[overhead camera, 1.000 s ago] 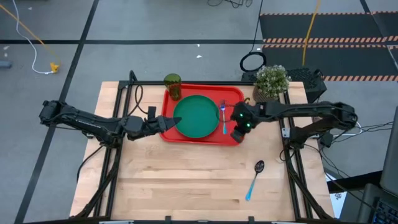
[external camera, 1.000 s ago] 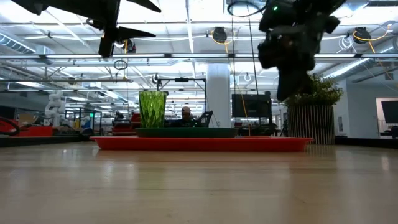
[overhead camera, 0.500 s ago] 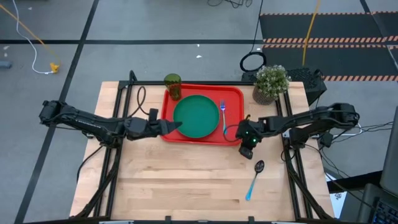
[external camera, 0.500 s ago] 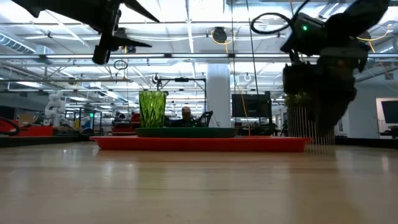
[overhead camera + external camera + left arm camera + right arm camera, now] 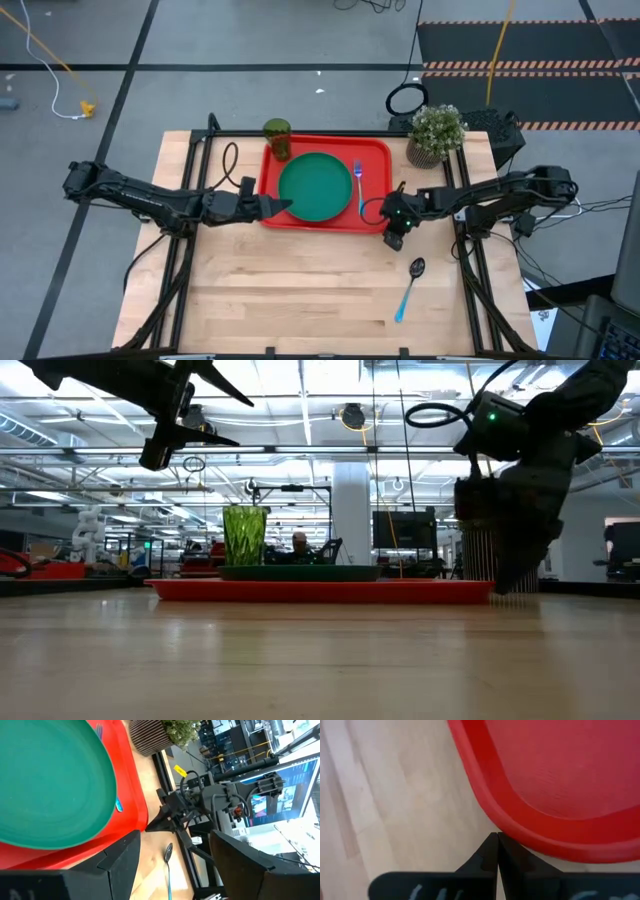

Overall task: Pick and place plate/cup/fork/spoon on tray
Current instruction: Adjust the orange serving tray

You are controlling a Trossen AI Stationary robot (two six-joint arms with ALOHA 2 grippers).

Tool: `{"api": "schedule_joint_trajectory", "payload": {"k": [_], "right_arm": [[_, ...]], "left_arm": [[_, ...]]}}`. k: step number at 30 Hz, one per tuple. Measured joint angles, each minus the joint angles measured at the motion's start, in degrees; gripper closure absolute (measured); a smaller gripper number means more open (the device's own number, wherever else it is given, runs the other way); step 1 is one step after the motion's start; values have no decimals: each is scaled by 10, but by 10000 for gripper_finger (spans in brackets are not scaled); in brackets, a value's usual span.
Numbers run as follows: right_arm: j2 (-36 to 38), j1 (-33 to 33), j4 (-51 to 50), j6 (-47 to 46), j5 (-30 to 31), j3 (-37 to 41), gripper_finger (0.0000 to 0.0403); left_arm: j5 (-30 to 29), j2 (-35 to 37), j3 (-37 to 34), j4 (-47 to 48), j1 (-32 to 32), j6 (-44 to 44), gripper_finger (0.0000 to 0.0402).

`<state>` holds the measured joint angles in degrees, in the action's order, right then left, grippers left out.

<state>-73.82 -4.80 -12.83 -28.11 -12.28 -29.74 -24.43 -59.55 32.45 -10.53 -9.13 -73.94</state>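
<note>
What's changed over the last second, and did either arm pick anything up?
The right gripper left the fork side of the tray and came to its near right corner, toward the spoon, jaws shut and empty. The left gripper sank slightly by the plate, jaws open. Plate, cup, fork and spoon stayed put.

Robotics lab, wooden workbench (image 5: 300, 280), taped floor, ceiling strip lights, monitors (image 5: 400, 528), equipment racks
</note>
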Motion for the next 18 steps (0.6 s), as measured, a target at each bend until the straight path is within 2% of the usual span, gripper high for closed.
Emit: {"api": "schedule_joint_trajectory", "payload": {"k": [5, 14, 18], "right_arm": [[0, -21, 6, -24, 33, 0, 403], [0, -58, 17, -29, 33, 0, 403], [8, -68, 15, -46, 8, 0, 403]], "left_arm": [[0, 0, 0, 0, 0, 1, 161], [4, 0, 0, 0, 0, -3, 161], [17, 0, 0, 0, -4, -4, 161]]}}
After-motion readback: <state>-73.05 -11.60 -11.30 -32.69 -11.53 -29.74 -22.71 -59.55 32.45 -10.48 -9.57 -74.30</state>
